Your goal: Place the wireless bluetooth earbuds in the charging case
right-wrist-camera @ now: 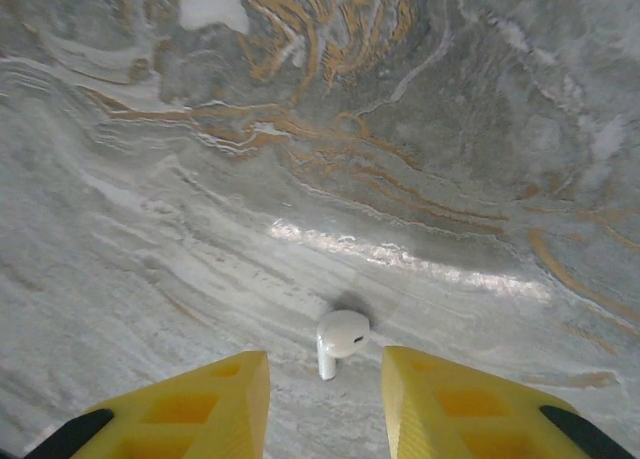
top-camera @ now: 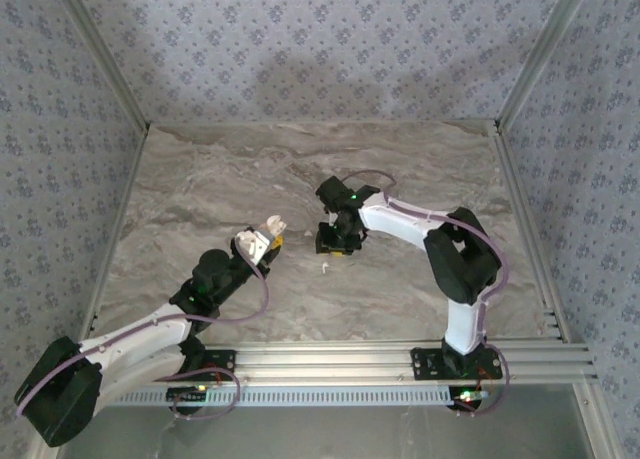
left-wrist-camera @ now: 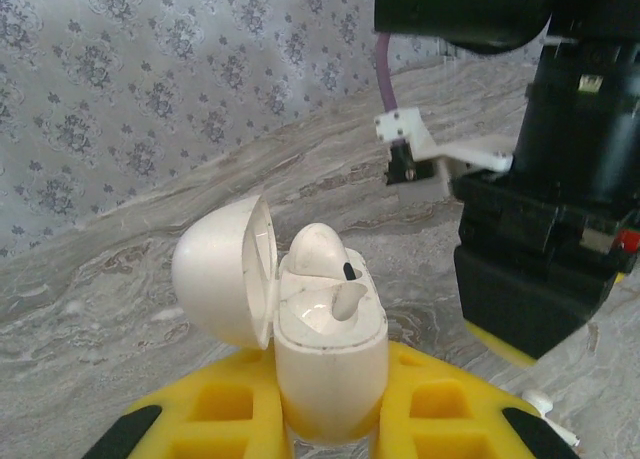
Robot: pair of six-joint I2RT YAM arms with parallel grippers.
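Note:
My left gripper [left-wrist-camera: 332, 424] is shut on the white charging case [left-wrist-camera: 330, 349], holding it upright above the table. Its lid [left-wrist-camera: 222, 271] is swung open to the left. One earbud [left-wrist-camera: 320, 251] sits in the far slot, and the near slot is empty. In the top view the case [top-camera: 272, 225] sticks out of the left gripper [top-camera: 262, 245]. A second earbud [right-wrist-camera: 340, 339] lies on the marble table, stem toward the camera. My right gripper [right-wrist-camera: 325, 394] hangs open just above it, one yellow finger on each side. The top view shows this earbud [top-camera: 326, 269] just below the right gripper [top-camera: 337, 247].
The marble tabletop [top-camera: 250, 169] is walled by patterned panels at the back and sides. Aluminium rails [top-camera: 400, 364] carry the arm bases along the near edge. The right arm's black wrist [left-wrist-camera: 545, 249] stands close to the right of the held case.

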